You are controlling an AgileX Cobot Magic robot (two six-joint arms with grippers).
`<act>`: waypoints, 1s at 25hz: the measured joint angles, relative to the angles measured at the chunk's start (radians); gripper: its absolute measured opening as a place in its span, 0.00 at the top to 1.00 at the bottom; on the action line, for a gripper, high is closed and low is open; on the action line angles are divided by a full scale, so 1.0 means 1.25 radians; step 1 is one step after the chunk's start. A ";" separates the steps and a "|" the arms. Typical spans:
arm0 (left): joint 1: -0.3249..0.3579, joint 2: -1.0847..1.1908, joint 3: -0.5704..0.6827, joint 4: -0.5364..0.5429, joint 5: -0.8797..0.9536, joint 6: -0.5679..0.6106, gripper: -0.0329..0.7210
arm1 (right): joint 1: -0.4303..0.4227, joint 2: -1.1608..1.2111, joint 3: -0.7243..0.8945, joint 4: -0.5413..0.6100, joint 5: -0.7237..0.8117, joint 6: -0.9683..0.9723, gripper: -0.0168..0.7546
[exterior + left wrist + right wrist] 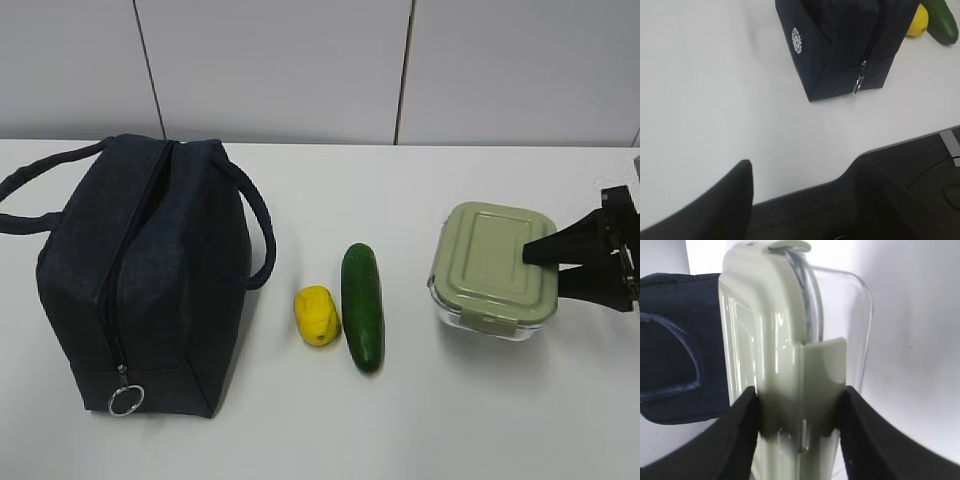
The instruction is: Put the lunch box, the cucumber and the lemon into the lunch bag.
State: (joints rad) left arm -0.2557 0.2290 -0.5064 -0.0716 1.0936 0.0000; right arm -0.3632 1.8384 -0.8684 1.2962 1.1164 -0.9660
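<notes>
The big lunch bag [140, 275] is sitting zipped on the white surface [300, 430]. Right of the bag, the right end effector [800, 410] is grasping the lunch box [493, 268]. Between them are lying the cucumber [362, 306] and the lemon [317, 315]. The left end effector [805, 200] is hanging released.

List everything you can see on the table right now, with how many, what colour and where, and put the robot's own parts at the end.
lunch bag: one, dark navy, left of the table, zipper closed with its silver ring pull at the near end.
lemon: one, yellow, middle, between bag and cucumber.
cucumber: one, dark green, middle, just right of the lemon.
lunch box: one, clear with sage-green lid, right of the table.
table: one, white.
right hand: one, black, closed on the lunch box's right edge.
left hand: one, black, open, over the table's near edge, holding nothing.
</notes>
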 joint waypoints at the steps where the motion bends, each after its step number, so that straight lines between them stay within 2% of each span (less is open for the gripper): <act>1: 0.000 0.000 0.000 -0.002 0.000 0.000 0.36 | 0.000 -0.012 0.000 -0.001 0.002 0.003 0.52; 10: 0.000 0.071 -0.068 -0.041 -0.001 0.000 0.36 | 0.000 -0.106 0.000 -0.007 0.011 0.041 0.52; 17: 0.000 0.176 -0.075 -0.065 -0.029 0.000 0.37 | 0.000 -0.156 0.001 -0.007 0.015 0.066 0.52; 25: 0.000 0.308 -0.092 -0.105 -0.040 0.000 0.44 | 0.021 -0.190 0.003 -0.005 0.015 0.082 0.52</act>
State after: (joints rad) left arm -0.2557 0.6142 -0.6211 -0.2026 1.0435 0.0000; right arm -0.3371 1.6009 -0.8645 1.2897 1.1346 -0.8635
